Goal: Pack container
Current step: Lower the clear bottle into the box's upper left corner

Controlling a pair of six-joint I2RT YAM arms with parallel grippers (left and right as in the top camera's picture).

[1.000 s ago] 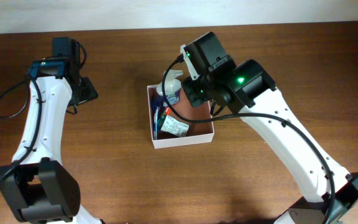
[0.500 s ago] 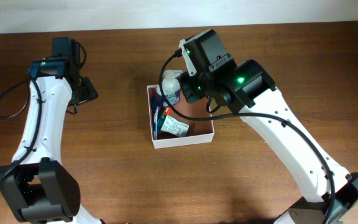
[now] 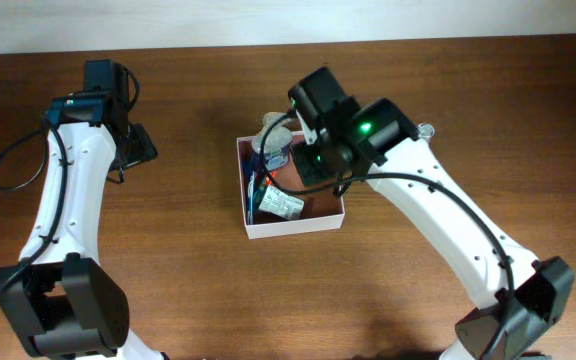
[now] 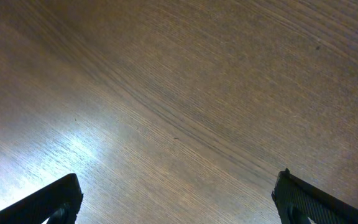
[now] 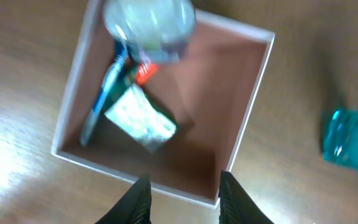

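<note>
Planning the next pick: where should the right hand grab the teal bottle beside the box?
Take the teal bottle across its body, from straight above: it sits on the table apart from the container wall, sides free. The right hand is open and empty. Blur hides whether it stands or lies, so recheck its axis first.

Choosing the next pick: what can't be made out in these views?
Overhead: the right arm hides the container's far right corner.
Right wrist: motion blur, no print readable; teal bottle cut by the right edge.
Left wrist: shows only table; left gripper cut by the bottom edge.
</note>
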